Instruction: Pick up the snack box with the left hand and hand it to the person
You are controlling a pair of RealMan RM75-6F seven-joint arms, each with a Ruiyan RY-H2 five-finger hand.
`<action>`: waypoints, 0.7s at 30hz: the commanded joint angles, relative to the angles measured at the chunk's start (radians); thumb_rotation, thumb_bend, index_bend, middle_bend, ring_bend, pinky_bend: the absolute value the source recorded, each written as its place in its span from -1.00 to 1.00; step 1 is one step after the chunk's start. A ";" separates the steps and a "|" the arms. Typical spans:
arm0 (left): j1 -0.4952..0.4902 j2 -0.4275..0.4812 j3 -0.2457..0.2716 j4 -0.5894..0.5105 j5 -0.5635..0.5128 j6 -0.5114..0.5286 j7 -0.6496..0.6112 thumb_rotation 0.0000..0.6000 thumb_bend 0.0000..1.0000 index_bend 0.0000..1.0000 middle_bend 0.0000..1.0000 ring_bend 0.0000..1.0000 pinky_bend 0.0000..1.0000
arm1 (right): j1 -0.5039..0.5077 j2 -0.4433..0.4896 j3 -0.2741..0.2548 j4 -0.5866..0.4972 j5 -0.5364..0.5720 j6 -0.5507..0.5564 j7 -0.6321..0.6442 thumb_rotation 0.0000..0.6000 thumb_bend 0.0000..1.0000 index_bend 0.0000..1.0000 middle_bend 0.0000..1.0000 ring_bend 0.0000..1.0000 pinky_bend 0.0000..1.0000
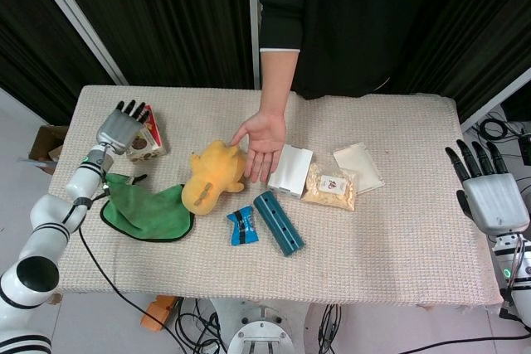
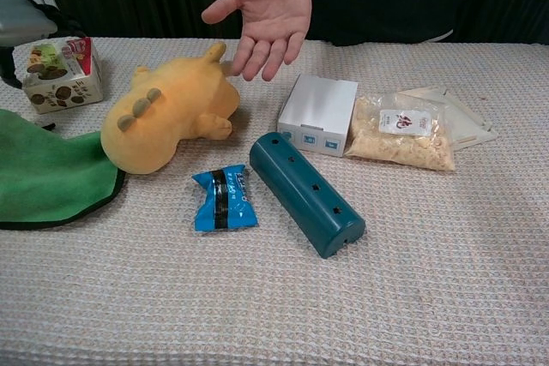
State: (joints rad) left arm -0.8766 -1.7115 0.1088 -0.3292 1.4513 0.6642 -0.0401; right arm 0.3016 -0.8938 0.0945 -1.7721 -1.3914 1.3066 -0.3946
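Note:
The snack box (image 1: 150, 132), small with red and green print, sits at the table's far left corner; the chest view shows it upright (image 2: 58, 75). My left hand (image 1: 122, 125) hovers at the box's left side with fingers spread, covering part of it and gripping nothing. In the chest view its grey back (image 2: 21, 16) and black fingers show at the top left, above the box. The person's hand (image 1: 265, 140) is held out palm up over the table's middle (image 2: 266, 8). My right hand (image 1: 494, 198) stays off the table's right edge, fingers apart and empty.
A yellow plush toy (image 1: 214, 177) lies between the box and the person's palm, and a green cloth in front of the box. A blue packet (image 1: 242, 225), a teal cylinder (image 1: 278, 222), a white carton (image 1: 292, 170), a grain bag (image 1: 330, 187) and a white pouch (image 1: 358, 165) fill the middle.

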 commanded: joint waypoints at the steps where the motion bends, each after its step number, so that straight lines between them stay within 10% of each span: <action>1: 0.000 -0.033 0.036 0.044 0.060 0.058 -0.074 1.00 -1.00 -1.00 -1.00 -0.97 -0.70 | -0.004 0.004 0.001 0.005 0.001 0.002 0.008 1.00 -0.27 -1.00 -1.00 -1.00 -1.00; 21: -0.060 -0.119 0.092 0.181 0.197 0.066 -0.197 1.00 -1.00 -1.00 -1.00 -0.97 -0.70 | -0.008 -0.008 0.000 0.021 0.021 -0.023 0.008 1.00 -0.26 -1.00 -1.00 -1.00 -1.00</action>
State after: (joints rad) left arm -0.9237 -1.8234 0.2062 -0.1568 1.6497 0.7554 -0.2425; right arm 0.2943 -0.9024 0.0950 -1.7502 -1.3715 1.2851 -0.3853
